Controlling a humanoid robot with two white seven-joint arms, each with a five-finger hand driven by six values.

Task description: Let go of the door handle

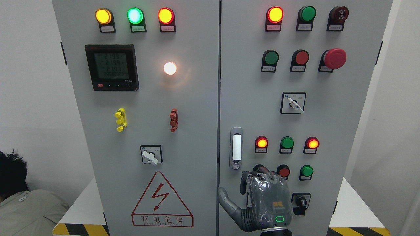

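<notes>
Setting: a grey electrical control cabinet (197,131) with two doors fills the view, with white walls on either side.
Door handle: a silver vertical door handle (236,149) is set in the right door, close to the seam between the doors, about two thirds of the way down.
Right hand: the right hand (262,203) rises from the bottom edge, right of the middle, just below the handle and apart from it. Its back faces the camera, the thumb sticks out to the left, the fingers are bent toward the door, and it holds nothing.
Left door: three lit lamps along the top, a digital meter (112,67), a white lamp (170,68), and a red warning triangle (161,200) lower down.
Right door: rows of red and green buttons and a red emergency stop button (334,58).
Person: dark hair and a grey-green sleeve show at the lower left corner.
</notes>
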